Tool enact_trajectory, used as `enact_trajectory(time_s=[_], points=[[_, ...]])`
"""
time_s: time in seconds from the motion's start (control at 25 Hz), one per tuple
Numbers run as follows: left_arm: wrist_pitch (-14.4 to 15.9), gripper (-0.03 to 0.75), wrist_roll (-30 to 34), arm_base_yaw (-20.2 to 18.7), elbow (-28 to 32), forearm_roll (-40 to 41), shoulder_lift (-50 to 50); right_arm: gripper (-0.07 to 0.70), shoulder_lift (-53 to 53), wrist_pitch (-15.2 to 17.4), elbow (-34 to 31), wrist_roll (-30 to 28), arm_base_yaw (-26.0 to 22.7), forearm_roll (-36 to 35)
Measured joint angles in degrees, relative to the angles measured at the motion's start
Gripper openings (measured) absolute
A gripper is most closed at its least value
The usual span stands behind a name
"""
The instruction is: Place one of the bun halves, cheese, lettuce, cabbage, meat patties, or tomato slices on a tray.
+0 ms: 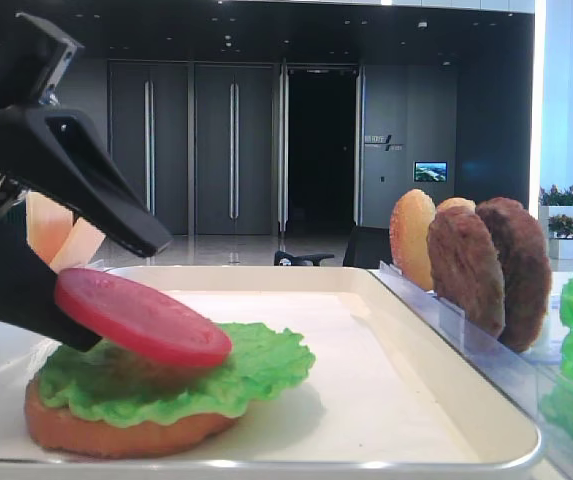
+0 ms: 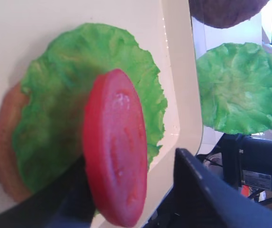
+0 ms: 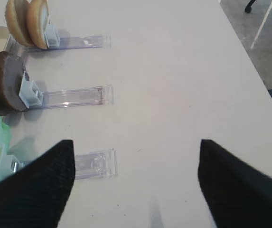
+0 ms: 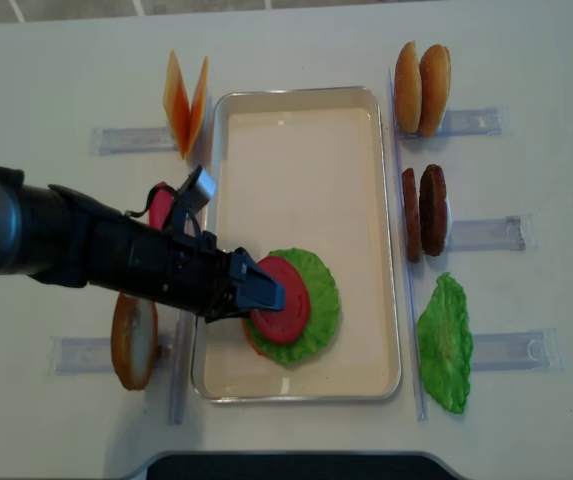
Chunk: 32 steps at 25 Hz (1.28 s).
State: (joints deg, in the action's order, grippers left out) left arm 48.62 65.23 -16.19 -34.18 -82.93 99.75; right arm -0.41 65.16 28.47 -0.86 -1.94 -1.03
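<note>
Release step. Tomato slice (image 1: 142, 317) lies tilted on lettuce (image 1: 256, 365) over bun half (image 1: 116, 430), lower left of tray (image 1: 406, 330). Left gripper (image 1: 86, 270) jaws parted; slice rests on lower finger, upper clear. Next: back out without dragging the slice.

One view sits low beside the tray (image 1: 446, 400), another overhead; wrist views look close.
</note>
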Motion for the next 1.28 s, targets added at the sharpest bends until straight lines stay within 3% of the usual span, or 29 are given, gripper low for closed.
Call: enact_trajectory(time_s=[0.28, 0.44, 0.72, 1.08, 1.28], points=[[-1.28, 0.458, -8.51, 0.00, -0.36, 7.66, -1.74, 0.540, 0.00, 0.00, 0.00, 0.00, 0.00, 0.00], [-3.28, 0.461, -17.16, 0.00, -2.95, 16.81, -4.83, 0.540, 0.00, 0.00, 0.00, 0.00, 0.00, 0.00], [-3.37, 0.461, -32.89, 0.00, -9.85, 31.74, -7.59, 0.540, 0.00, 0.00, 0.00, 0.00, 0.00, 0.00], [3.81, 0.461, -48.56, 0.00, -21.48, 49.93, -8.03, 0.540, 0.00, 0.00, 0.00, 0.00, 0.00, 0.00], [8.23, 0.461, -53.91, 1.00, -27.09, 59.02, -9.45, 0.540, 0.00, 0.00, 0.00, 0.00, 0.00, 0.00]])
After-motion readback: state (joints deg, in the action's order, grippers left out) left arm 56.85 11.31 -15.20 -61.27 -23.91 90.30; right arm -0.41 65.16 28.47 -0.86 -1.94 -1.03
